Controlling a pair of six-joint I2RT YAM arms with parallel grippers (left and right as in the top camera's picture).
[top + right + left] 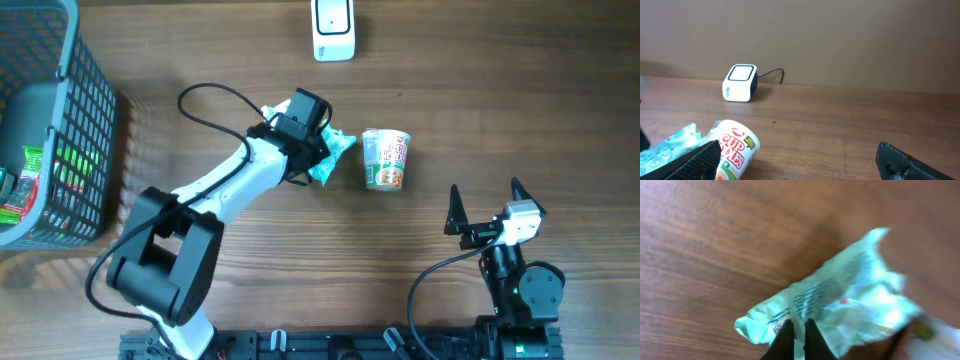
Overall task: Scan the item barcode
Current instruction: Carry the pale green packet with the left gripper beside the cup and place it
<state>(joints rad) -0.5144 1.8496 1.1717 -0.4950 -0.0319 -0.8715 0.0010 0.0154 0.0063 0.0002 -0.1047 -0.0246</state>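
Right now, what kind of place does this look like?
Probably a mock shop checkout: a white barcode scanner, a grey shopping basket holding packets, and a noodle cup and teal packet on the wooden table.

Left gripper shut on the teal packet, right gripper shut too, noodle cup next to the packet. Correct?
No. The right gripper is open, jaws spread wide and empty, as the overhead view shows. The rest holds: left gripper shut on the teal packet, noodle cup next to it.
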